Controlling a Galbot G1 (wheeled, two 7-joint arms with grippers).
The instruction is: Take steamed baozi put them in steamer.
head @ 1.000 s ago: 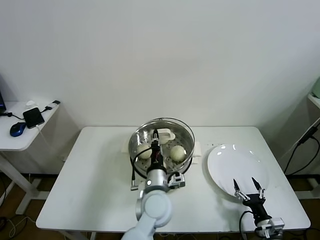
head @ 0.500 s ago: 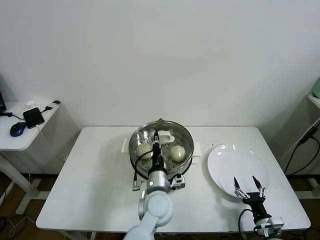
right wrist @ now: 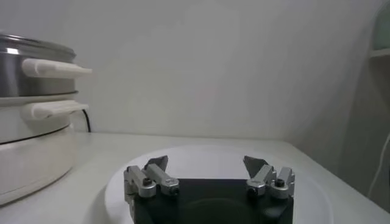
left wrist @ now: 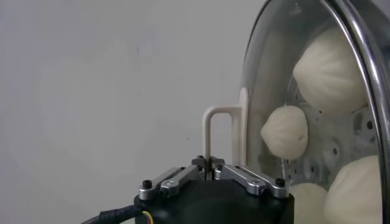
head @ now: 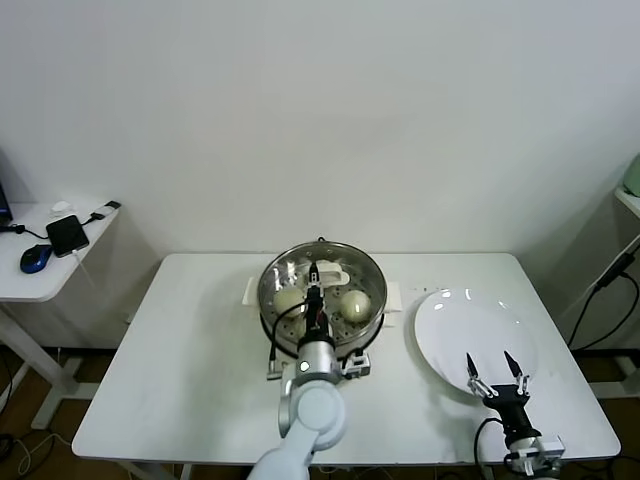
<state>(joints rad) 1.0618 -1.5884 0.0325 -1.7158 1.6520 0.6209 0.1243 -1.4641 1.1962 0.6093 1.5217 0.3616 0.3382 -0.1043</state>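
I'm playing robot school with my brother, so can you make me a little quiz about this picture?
1. Fill in: the baozi sit inside the ____.
2. True or false: the right gripper, at the near edge of the plate, is shut.
3. The left gripper is shut on:
A. the lid handle
B. a bun
C. a cable

Key:
1. steamer
2. False, it is open and holds nothing.
3. A
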